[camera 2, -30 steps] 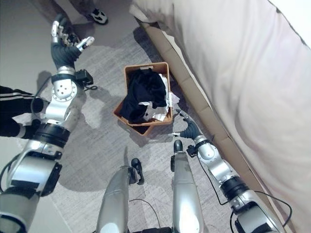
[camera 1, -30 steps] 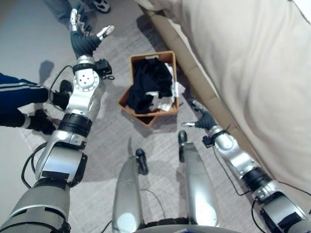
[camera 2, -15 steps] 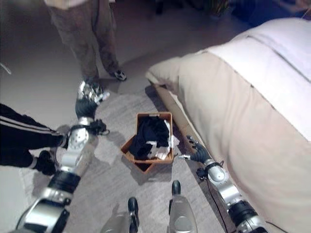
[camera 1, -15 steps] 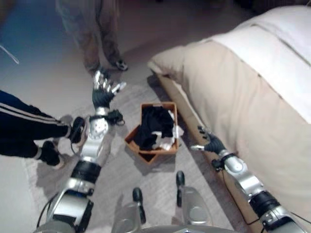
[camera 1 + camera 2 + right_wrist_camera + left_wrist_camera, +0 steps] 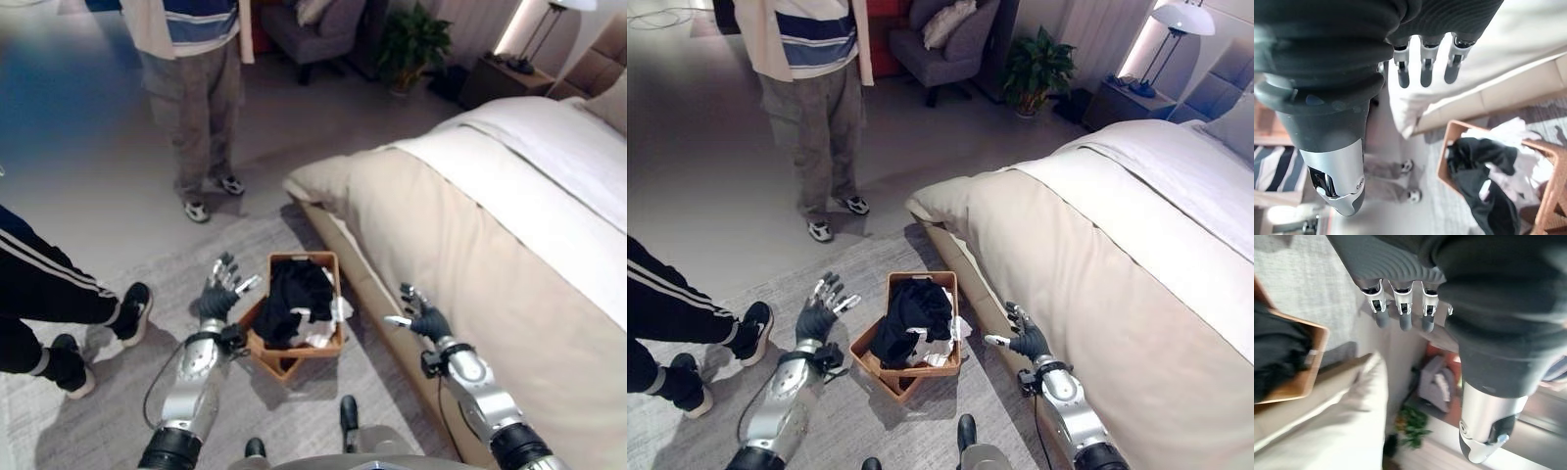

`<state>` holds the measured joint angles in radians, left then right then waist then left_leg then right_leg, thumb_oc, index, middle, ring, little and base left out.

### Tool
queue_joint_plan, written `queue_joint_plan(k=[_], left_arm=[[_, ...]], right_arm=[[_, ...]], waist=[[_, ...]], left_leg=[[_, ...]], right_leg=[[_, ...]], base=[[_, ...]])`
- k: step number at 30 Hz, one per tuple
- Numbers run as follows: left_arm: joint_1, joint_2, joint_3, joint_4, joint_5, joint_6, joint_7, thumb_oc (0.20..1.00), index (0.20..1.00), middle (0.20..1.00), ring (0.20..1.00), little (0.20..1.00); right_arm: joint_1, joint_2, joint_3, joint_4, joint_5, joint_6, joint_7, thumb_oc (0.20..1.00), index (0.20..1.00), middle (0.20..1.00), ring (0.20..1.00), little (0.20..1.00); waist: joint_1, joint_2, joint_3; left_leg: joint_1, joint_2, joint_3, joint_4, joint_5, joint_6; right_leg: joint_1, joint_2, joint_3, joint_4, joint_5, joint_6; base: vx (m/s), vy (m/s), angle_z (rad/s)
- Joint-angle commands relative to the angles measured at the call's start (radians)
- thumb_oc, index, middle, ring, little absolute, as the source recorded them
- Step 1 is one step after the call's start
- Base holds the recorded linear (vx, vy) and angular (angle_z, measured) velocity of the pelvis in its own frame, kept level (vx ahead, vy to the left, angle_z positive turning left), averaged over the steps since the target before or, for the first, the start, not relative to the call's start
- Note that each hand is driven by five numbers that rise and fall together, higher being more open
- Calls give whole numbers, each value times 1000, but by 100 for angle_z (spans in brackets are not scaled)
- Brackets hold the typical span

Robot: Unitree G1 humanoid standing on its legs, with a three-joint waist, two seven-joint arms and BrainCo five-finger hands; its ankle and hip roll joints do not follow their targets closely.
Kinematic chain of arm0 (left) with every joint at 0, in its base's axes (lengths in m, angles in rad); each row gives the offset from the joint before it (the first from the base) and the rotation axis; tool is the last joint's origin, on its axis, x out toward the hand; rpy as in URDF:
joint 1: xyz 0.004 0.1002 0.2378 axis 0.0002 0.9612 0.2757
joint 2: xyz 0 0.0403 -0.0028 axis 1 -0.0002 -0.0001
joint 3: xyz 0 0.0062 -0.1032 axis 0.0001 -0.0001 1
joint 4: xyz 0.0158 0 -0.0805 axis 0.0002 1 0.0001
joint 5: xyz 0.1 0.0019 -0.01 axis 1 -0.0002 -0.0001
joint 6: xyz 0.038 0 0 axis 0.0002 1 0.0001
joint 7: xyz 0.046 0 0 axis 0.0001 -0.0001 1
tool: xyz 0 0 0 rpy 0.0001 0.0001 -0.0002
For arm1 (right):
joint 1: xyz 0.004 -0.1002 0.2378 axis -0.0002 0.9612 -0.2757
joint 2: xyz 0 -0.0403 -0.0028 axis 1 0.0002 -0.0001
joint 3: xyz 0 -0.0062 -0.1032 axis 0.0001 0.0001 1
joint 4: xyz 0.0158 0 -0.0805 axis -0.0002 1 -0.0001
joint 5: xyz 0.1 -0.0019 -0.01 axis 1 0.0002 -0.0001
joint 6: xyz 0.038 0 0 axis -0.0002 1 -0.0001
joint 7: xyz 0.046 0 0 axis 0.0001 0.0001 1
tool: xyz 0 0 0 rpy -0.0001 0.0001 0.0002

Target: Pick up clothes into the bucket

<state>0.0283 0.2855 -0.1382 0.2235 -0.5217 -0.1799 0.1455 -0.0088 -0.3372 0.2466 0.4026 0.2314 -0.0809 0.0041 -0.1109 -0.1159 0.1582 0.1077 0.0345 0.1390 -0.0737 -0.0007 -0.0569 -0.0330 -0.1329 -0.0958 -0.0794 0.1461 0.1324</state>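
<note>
You were working in a bedroom of a home. A large bed [image 5: 1136, 264] with beige bedding ran along the right, a nightstand [image 5: 1122, 98] with a lamp [image 5: 1183, 20] stood at its far end, and an armchair [image 5: 945, 44] and a potted plant [image 5: 1036, 64] stood against the far wall. A grey rug [image 5: 838, 416] covered the near floor.
</note>
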Motion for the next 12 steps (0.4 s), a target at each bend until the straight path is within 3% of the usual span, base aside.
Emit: queue_joint_plan(k=[1,12], left_arm=[[-32,25,-3,-42,56,-36,-35,1000,1000,1000,1000,1000],[-50,20,-5,-30,74,-41,-14,1000,1000,1000,1000,1000]], right_arm=[[-47,3,-13,-18,30,-63,-10,1000,1000,1000,1000,1000],[-30,4,-4,-32,12,-61,-12,1000,1000,1000,1000,1000]], waist=[[17,-3,-7],[3,-4,-9]], left_leg=[[-34,-8,-20,37,-45,18],[-4,-21,-5,9,-48,29]], right_leg=[[-28,-67,-36,30,49,84],[-29,-76,-15,37,59,96]], base=[[10,19,9],[5,12,0]])
